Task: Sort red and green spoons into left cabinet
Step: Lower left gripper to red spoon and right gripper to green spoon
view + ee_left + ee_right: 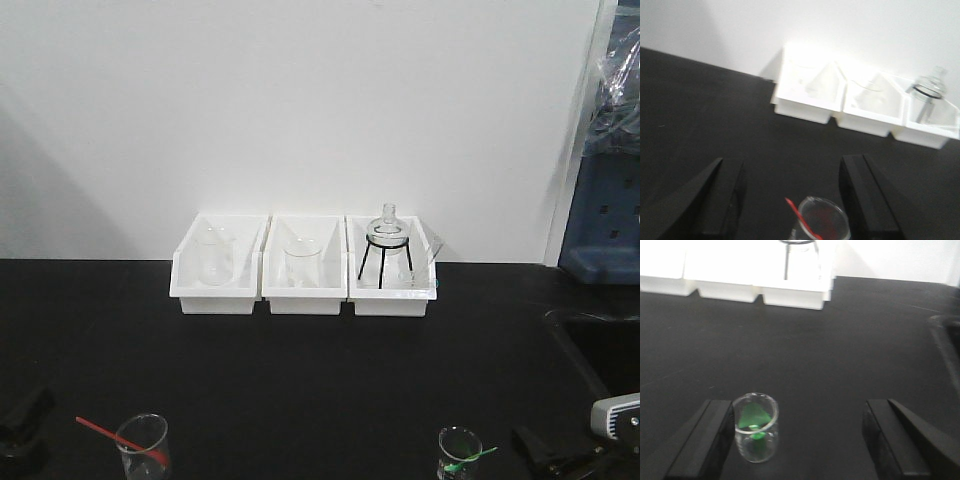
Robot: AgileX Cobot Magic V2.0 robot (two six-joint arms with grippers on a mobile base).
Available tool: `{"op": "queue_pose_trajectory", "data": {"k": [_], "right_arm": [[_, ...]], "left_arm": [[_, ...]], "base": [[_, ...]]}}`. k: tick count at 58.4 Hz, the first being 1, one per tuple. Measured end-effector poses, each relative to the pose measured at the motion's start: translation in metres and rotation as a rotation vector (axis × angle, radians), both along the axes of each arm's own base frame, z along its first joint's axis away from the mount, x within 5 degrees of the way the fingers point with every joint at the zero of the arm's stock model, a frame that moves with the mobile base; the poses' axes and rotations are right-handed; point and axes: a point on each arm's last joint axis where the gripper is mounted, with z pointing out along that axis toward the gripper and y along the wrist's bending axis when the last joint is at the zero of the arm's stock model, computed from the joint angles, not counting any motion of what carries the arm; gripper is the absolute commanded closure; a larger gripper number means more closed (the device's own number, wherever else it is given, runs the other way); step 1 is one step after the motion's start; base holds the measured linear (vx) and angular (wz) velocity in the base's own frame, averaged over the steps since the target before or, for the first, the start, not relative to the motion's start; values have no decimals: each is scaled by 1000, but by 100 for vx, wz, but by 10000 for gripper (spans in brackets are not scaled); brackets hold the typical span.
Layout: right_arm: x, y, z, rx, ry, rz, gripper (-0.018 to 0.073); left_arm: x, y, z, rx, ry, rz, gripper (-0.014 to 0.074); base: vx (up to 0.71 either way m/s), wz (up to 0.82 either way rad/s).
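The red spoon (105, 432) leans in a small glass beaker (143, 445) at the table's front left, handle pointing up and left. In the left wrist view the red spoon (802, 220) and its beaker (821, 220) sit low between the fingers of my open left gripper (792, 200), touching neither. The green spoon (472, 459) stands in a second beaker (459, 451) at the front right. My right gripper (800, 440) is open, and the beaker (755, 427) with the green spoon (754, 419) is close beside its left finger (705, 440). The left cabinet is the left one of the three white bins at the back.
Three white bins (305, 290) line the wall at the back of the black table (300, 370), holding empty beakers and a flask on a black tripod (387, 245). A dark sunken basin rim (580, 335) lies at the right. A blue unit under plastic wrap (605, 220) stands beyond it.
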Motion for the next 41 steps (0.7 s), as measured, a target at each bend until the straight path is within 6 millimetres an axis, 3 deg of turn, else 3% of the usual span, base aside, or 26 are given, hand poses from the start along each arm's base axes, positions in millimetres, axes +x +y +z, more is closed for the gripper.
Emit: {"op": "queue_pose_trajectory", "data": {"k": [12,41], "right_arm": [[8,9,-14,38,-5,83,-25],[22,17,-53,29,8,182,-24]], "left_arm": [[16,-8,-27,-14,6,-74,72],[27,-8,-49,2,-18,-67,72]], "base": [[0,0],[0,0]]}}
